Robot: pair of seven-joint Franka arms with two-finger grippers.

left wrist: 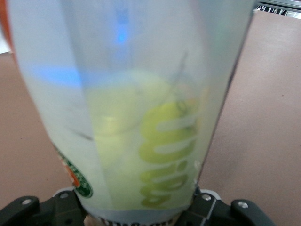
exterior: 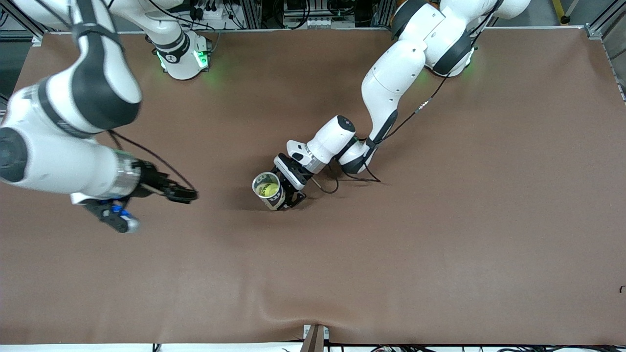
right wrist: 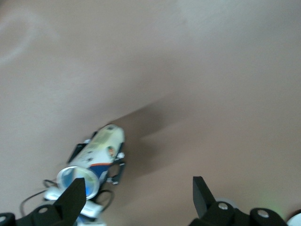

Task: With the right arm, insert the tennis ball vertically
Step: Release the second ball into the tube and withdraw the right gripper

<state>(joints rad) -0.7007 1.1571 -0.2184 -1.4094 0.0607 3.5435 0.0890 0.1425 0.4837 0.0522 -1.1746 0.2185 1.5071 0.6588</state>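
Note:
A clear plastic ball can [exterior: 270, 191] stands mouth up near the middle of the table, with a yellow-green tennis ball [exterior: 267, 187] inside it. My left gripper [exterior: 286, 194] is shut on the can's side. In the left wrist view the can [left wrist: 127, 94] fills the frame and the ball [left wrist: 136, 141] shows through its wall. My right gripper [exterior: 185, 195] is open and empty, over bare table toward the right arm's end, apart from the can. In the right wrist view its fingers [right wrist: 75, 190] stand wide apart, and the can [right wrist: 101, 146] shows farther off.
The brown table mat [exterior: 391, 254] is bare around the can. A black cable [exterior: 342, 178] loops on the mat beside the left wrist. The arm bases stand along the edge farthest from the front camera.

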